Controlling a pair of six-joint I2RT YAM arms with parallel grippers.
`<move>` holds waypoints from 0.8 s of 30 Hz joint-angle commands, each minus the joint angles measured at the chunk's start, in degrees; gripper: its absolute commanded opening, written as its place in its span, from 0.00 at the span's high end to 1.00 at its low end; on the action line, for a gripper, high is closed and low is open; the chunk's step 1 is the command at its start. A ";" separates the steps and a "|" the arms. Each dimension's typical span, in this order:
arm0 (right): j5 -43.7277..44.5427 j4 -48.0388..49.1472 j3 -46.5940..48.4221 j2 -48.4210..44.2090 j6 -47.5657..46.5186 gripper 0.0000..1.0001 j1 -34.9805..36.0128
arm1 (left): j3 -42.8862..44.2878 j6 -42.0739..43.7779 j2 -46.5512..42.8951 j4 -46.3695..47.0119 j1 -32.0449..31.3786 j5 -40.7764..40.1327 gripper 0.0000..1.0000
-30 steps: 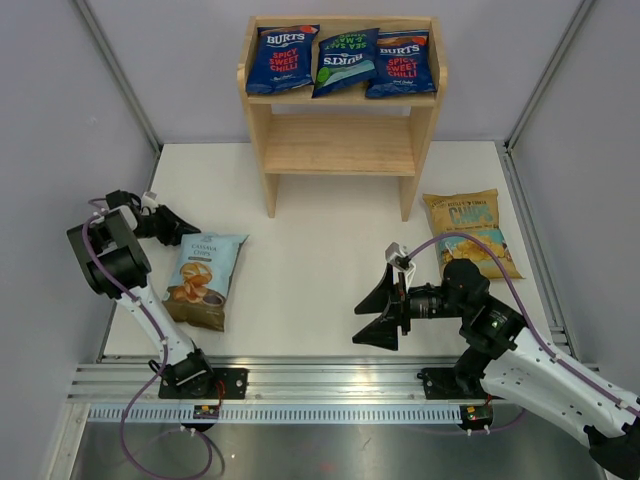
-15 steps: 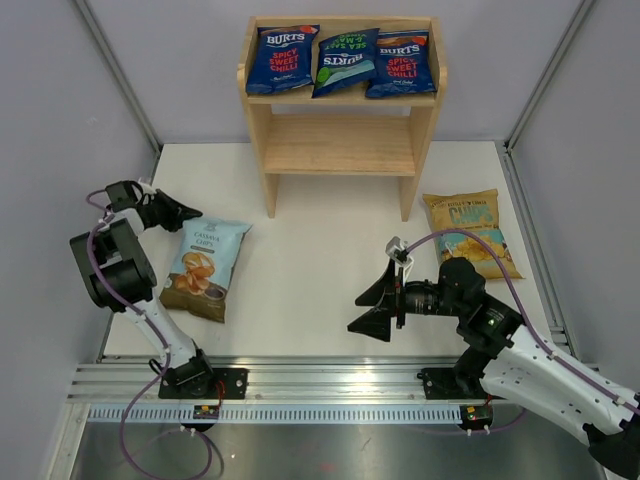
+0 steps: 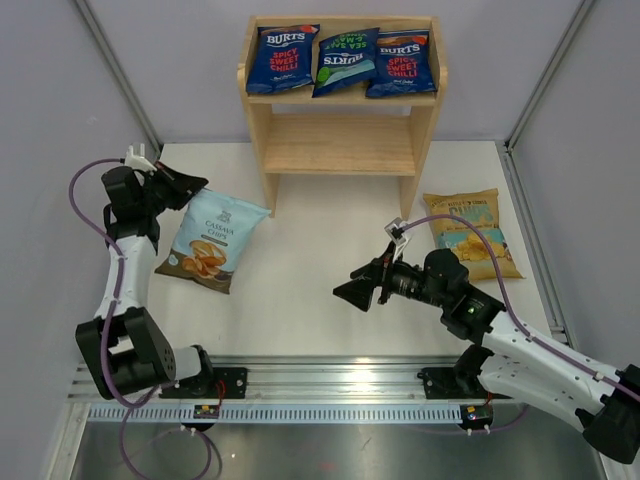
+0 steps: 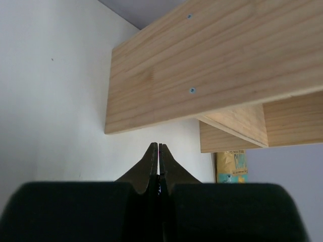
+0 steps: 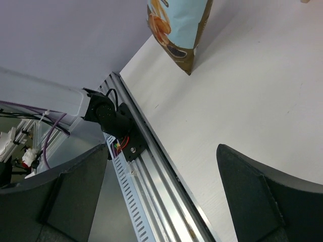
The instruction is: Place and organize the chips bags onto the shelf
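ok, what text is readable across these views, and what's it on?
"BURTS SPICY SWEET CHILLI": left bag, top of the shelf.
"BURTS", upside down: middle bag; the rest is too small.
"BURTS SPICY SWEET CHILLI": right bag.
"CASSAVA CHIPS": pale bag.
"CHIPS": yellow bag; its smaller print is unreadable.
Wrist views: nothing legible.

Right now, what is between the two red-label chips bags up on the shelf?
The green-label Burts bag lies between them on top of the shelf; the top view shows it.
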 commanded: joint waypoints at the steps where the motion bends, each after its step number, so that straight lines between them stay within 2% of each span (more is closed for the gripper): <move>1: 2.74 6.52 1.06 1.91 0.11 0.03 0.13 | -2.18 -1.04 -7.56 2.38 -1.12 -1.94 1.00; 4: 2.74 11.77 1.23 3.67 -0.59 0.02 0.13 | -2.54 -0.43 -14.15 0.72 -3.32 -1.24 1.00; 9: -0.76 14.87 5.26 8.94 -4.10 0.01 0.13 | -2.54 -0.51 -24.08 -2.71 -7.88 -1.42 1.00; 19: -7.97 20.50 14.24 19.76 -7.54 0.01 0.39 | 1.50 -5.26 -33.76 -3.86 -17.03 -2.38 1.00; 20: -8.50 20.41 14.85 20.20 -7.97 0.01 0.39 | 1.77 -5.61 -34.12 -3.68 -17.12 -2.99 1.00; 24: -11.05 24.36 15.91 21.17 -9.38 0.01 2.67 | 3.79 -5.17 -36.49 -5.96 -23.96 -8.26 1.00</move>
